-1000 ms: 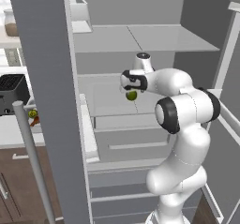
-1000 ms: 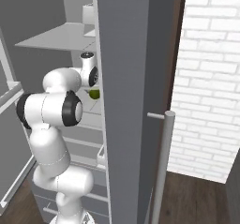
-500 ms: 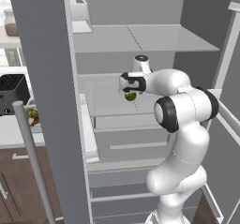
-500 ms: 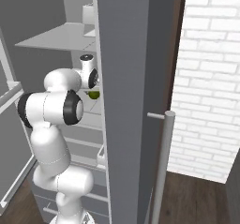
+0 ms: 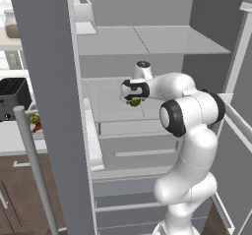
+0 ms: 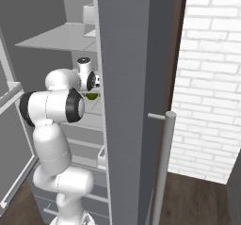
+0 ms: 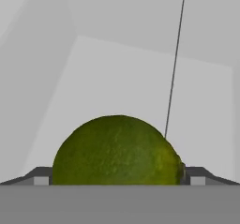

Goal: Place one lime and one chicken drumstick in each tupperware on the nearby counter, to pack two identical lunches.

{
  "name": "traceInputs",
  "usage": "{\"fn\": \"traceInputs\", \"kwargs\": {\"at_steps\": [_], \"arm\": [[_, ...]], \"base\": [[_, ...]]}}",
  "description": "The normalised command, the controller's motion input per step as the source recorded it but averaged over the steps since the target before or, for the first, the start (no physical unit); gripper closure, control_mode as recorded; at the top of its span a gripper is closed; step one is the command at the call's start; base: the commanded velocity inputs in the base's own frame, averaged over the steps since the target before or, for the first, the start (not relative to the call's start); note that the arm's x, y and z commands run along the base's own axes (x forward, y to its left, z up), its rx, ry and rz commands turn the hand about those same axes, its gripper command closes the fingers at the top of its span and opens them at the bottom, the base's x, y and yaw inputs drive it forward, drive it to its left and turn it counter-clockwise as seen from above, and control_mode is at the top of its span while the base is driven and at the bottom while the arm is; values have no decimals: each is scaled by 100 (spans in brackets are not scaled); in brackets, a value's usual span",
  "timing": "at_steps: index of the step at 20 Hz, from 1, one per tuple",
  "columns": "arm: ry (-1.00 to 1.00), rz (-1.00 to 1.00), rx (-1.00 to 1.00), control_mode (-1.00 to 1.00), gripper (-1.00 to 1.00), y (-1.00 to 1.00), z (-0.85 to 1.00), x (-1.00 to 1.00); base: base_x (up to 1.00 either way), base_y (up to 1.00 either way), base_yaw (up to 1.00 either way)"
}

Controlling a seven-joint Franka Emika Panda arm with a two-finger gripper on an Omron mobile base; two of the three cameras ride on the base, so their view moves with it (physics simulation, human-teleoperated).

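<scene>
1. I have the white arm reaching into the open grey refrigerator (image 5: 147, 47), with the hand (image 5: 132, 97) over a pale middle shelf (image 5: 113, 108).
2. The round, dimpled green lime (image 7: 117, 150) sits right between the two dark finger tips (image 7: 42, 176) in the hand view, one tip showing at each side of it. In the left base view the lime (image 5: 134, 102) peeks out under the hand, and in the right base view the lime (image 6: 92, 96) shows just beside the wrist.
3. The jaws stand fully apart, flanking the fruit. I cannot tell whether the tips touch its skin, so I judge it not yet gripped.
4. The relation that matters: the lime lies dead ahead of the hand and centred between the tips. It is nearly round, so no long axis dictates a wrist roll.
5. My judgement of the coming move: squeeze the tips together squarely on the lime, then lift.
6. The pale-grey worktop (image 5: 15, 138) lies off to the left, beyond the refrigerator door.
</scene>
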Motion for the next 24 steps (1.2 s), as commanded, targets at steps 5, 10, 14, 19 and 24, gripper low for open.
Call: {"fn": "traceInputs", "kwargs": {"at_steps": [5, 10, 14, 19, 24], "arm": [[1, 0, 0, -100, -100, 0, -31, 0], [0, 0, 0, -100, 100, 1, -14, 0], [1, 0, 0, -100, 100, 0, -5, -1], [0, -2, 3, -100, 100, -15, -4, -53], [0, -3, 4, -100, 100, -16, -2, -100]], "base": [[0, 0, 0], [0, 0, 0], [0, 0, 0], [0, 0, 0], [0, 0, 0]]}}
